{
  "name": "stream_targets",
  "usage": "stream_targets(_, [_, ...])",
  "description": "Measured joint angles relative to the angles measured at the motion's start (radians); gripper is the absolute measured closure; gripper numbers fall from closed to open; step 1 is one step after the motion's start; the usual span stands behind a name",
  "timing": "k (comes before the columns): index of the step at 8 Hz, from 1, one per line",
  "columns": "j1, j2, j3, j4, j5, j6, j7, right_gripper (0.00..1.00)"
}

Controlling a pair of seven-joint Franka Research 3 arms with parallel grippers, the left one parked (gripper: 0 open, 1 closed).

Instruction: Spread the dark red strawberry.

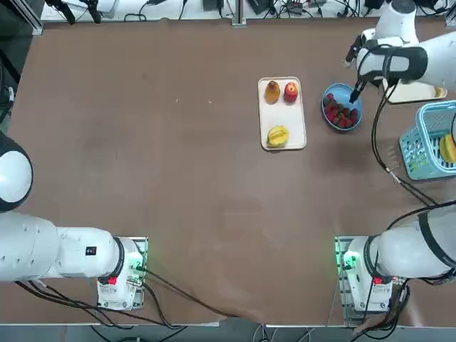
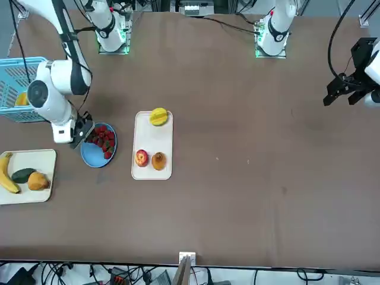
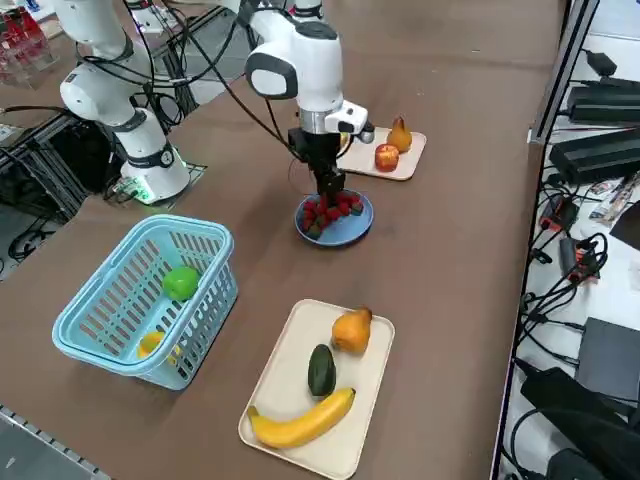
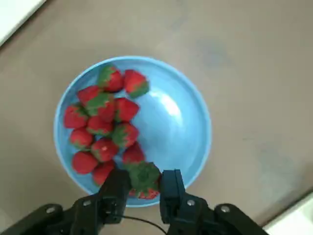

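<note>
Light-blue plastic basket (image 3: pixel 128 279) by the right edge of the tabletop (image 1: pixel 199 171), green fruit (image 3: pixel 181 283) and yellow fruit (image 3: pixel 151 343) inside. Farther off, left of the basket: off-white tray (image 1: pixel 286 117), long, right of tabletop centre. Yellow-green fruit (image 1: pixel 278 135) at its near end, brown pear (image 1: pixel 272 92) near its far left corner, apple (image 1: pixel 291 92) near the far right one. Blue bowl (image 4: pixel 166 132) just right of that tray, red strawberries (image 4: pixel 101 125) heaped to one side, part of the bottom bare. Right gripper (image 4: pixel 145 180) over the bowl, pointing down, fingers pinching the strawberry (image 4: pixel 145 177) by the rim; green leaves seen on it, lifted clear of the bowl. Second tray (image 3: pixel 280 374) toward the tabletop's far right corner: banana (image 3: pixel 302 424), dark green fruit (image 3: pixel 322 370), orange-brown pear (image 3: pixel 352 330), all lying apart from the bowl.
</note>
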Motion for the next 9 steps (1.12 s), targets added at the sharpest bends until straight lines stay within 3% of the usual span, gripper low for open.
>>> stream_targets(4, [-0.03, 0.203, -0.002, 0.159, 0.0, 0.001, 0.0, 0.62])
stream_targets(6, [-0.033, 0.244, -0.002, 0.175, 0.0, 0.0, 0.002, 0.61])
stream_targets(9, [-0.033, 0.236, -0.002, 0.188, 0.002, -0.012, 0.006, 0.11])
